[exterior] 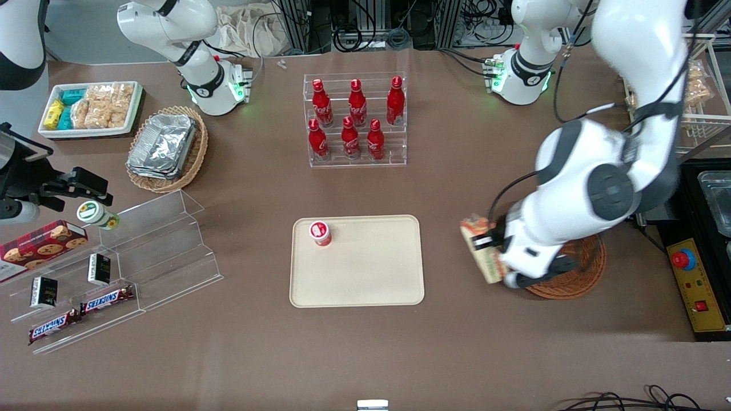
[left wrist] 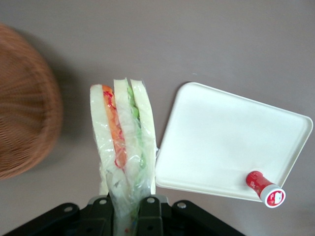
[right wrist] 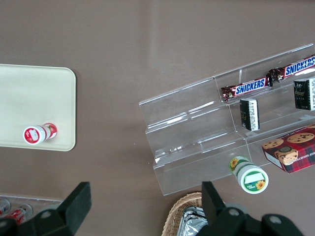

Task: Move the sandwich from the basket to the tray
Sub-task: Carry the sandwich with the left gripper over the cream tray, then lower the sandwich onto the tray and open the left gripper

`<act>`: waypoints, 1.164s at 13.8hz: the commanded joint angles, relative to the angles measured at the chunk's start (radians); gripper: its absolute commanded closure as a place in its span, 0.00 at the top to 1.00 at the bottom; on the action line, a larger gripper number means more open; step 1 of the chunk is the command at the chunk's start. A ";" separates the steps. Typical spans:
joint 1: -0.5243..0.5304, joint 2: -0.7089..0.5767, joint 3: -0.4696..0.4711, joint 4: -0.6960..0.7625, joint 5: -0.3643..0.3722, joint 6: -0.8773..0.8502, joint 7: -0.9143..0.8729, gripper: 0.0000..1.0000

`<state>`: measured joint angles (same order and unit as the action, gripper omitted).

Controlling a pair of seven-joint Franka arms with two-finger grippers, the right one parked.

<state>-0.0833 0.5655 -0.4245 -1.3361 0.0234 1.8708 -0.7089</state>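
Fingers [left wrist: 150,209] of the left gripper [exterior: 486,244] pinched on the sandwich [exterior: 482,251], clamped at one end of the clear-wrapped wedge. Sandwich [left wrist: 123,142] held above the table, clear of both basket and tray, bread slices and red, orange and green filling layers edge-on in the wrist view.

Surface: brown table [exterior: 457,188], matte, shared by all items. Cables and aluminium framing at the table edge farthest from the front camera. Control box with red stop button [exterior: 683,260] at the working arm's end.

Containers, relative to the fingers:
- Round reddish-brown wicker basket [exterior: 577,274] just beside the fingers, toward the working arm's end, partly covered by the arm. Basket [left wrist: 24,103] rim and weave visible at the wrist; contents not determinable.
- Cream-beige tray [exterior: 365,274] near the fingers, toward the parked arm's end, not touching the sandwich. Tray [left wrist: 221,137] holding one small red-and-white capped bottle [exterior: 320,233] standing upright near a corner; same bottle [left wrist: 265,189] seen at the wrist.
- Clear rack of six red cola bottles [exterior: 354,120], well apart from the fingers, farther from the front camera than the tray.
- Paler oval wicker basket with foil containers [exterior: 165,145], white tray of snack packets [exterior: 91,108] and clear stepped shelf [exterior: 148,251] with Snickers bars [exterior: 105,299], all well apart, at the parked arm's end.
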 commanded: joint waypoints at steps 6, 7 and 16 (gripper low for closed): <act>-0.200 0.252 0.003 0.061 0.162 0.099 0.002 0.00; -0.225 0.261 0.003 0.052 0.168 0.099 0.005 0.00; -0.253 0.316 0.004 0.048 0.170 0.119 0.002 0.26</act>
<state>-0.3232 0.8581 -0.4251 -1.3228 0.1738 1.9883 -0.7069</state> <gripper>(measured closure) 0.828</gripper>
